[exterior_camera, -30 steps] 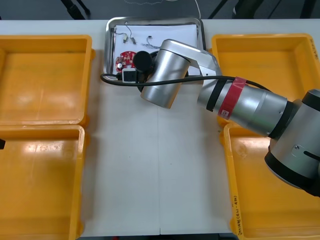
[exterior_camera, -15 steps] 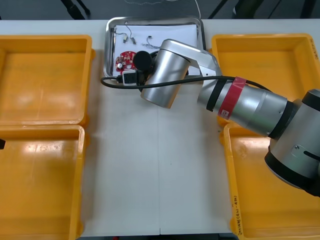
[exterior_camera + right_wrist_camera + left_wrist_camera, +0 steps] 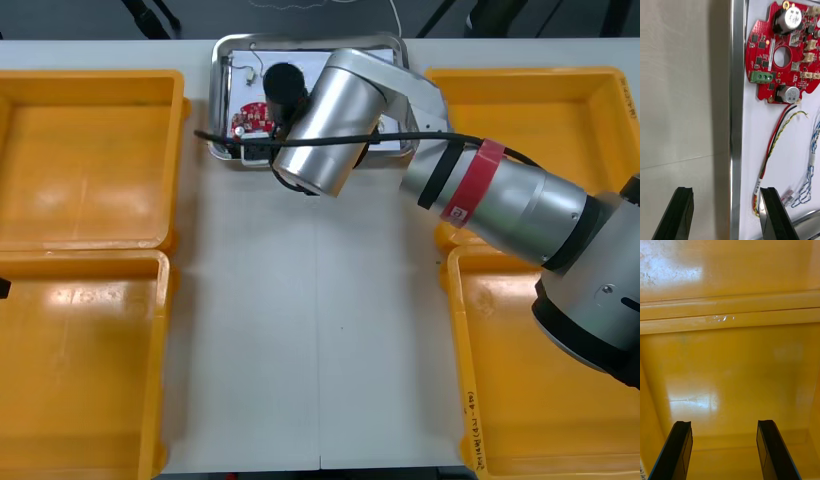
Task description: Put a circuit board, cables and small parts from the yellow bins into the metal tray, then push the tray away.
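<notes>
Farther away now, one metal tray (image 3: 215,100) with one circuit board (image 3: 762,45); right gripper (image 3: 725,193) spread astride its rim, left gripper (image 3: 724,427) spread over one of four yellow bins (image 3: 85,160).

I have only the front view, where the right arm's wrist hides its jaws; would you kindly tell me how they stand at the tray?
Observer: The right arm's jaws are open, astride the rim of the metal tray: one finger over the table, the other inside the tray.
Operator: Thank you. What lies nearest the inner finger?
Observer: The red and yellow cable, which leads to the circuit board.
Operator: And the left arm's jaws?
Observer: Open above a yellow bin, over its bare floor.
</notes>
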Available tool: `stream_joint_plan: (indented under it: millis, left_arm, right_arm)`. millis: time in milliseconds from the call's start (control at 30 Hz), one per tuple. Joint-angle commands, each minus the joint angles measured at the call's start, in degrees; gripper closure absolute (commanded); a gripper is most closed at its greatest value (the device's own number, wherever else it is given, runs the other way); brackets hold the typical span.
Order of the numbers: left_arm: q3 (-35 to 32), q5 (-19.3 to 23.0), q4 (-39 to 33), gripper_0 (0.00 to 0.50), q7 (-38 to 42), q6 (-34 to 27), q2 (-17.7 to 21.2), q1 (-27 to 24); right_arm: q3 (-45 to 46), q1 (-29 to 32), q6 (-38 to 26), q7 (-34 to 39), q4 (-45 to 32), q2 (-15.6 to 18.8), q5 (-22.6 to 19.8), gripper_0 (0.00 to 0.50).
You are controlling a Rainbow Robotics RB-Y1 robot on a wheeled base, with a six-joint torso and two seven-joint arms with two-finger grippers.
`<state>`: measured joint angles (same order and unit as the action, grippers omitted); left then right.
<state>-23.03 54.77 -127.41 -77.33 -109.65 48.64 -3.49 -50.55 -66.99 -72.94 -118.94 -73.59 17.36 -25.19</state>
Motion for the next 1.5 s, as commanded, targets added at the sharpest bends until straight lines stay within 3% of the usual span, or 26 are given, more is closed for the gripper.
stream_joint_plan:
  millis: [33,300,733,1033,1300,1500]
  left_arm:
    - [-1.8,0.4,-1.5,0.0,-2.3,-0.4,2.4,1.1]
    - [-1.8,0.4,-1.5,0.0,-2.3,-0.4,2.4,1.1]
    - [-1.8,0.4,-1.5,0.0,-2.3,-0.4,2.4,1.1]
    - [-1.8,0.4,-1.5,0.0,-2.3,-0.4,2.4,1.1]
    - [-1.8,0.4,-1.5,0.0,-2.3,-0.4,2.4,1.1]
    - [-1.8,0.4,-1.5,0.0,-2.3,-0.4,2.4,1.1]
  right_arm:
    - [4.4,-3.1,-3.4,-2.1,-5.0,2.9,-4.3,0.0]
    - [7.0,-1.9,-10.5,4.5,-12.5,6.6,-12.3,0.0]
    - [12.0,8.6,-21.4,20.3,-33.3,12.9,-15.2,0.0]
    - [17.2,15.5,-24.6,30.3,-41.0,16.4,-19.6,0.0]
    - [26.0,22.6,-30.2,32.7,-48.3,19.5,-21.6,0.0]
    - [30.6,28.1,-33.1,39.6,-56.0,24.7,-23.3,0.0]
